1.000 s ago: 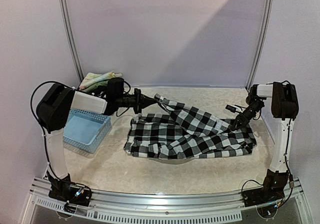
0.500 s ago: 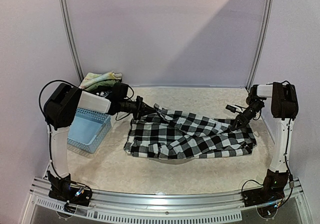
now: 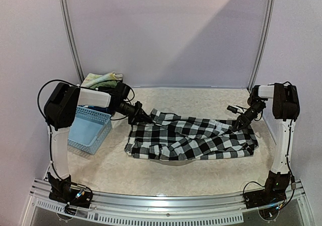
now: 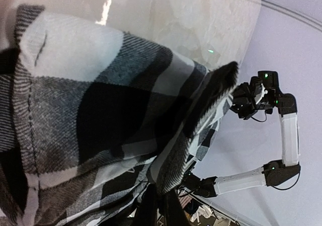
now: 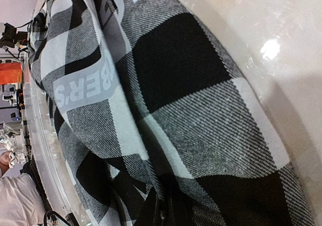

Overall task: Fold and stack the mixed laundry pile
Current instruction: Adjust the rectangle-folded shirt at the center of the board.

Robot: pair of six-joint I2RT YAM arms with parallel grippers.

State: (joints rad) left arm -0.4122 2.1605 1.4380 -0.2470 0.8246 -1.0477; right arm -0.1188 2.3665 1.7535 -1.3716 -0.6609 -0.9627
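on the black-and-white checked shirt (image 3: 191, 138), seen close from the right wrist, a grey printed patch (image 5: 83, 87) carries white capitals of which only "ber's" can be read, with larger white letters above it cut off by folds. the shirt lies spread and rumpled across the middle of a pale, faintly marbled table (image 3: 201, 97), ringed by plain lavender-white walls and two curved metal poles, with a slotted aluminium rail along the near edge. a light blue perforated basket (image 3: 88, 130) sits at the left, and a pale yellow-green floral cloth (image 3: 100, 79) is bunched in the far left corner behind it. the left arm stands tall, its elbow high and its forearm reaching right, and the left gripper (image 3: 143, 118) is clamped on the shirt's far left corner. the right arm rises straight, bends at the top and slants down leftward, the right gripper (image 3: 235, 127) pinched tight on a fold well in from the shirt's right edge.
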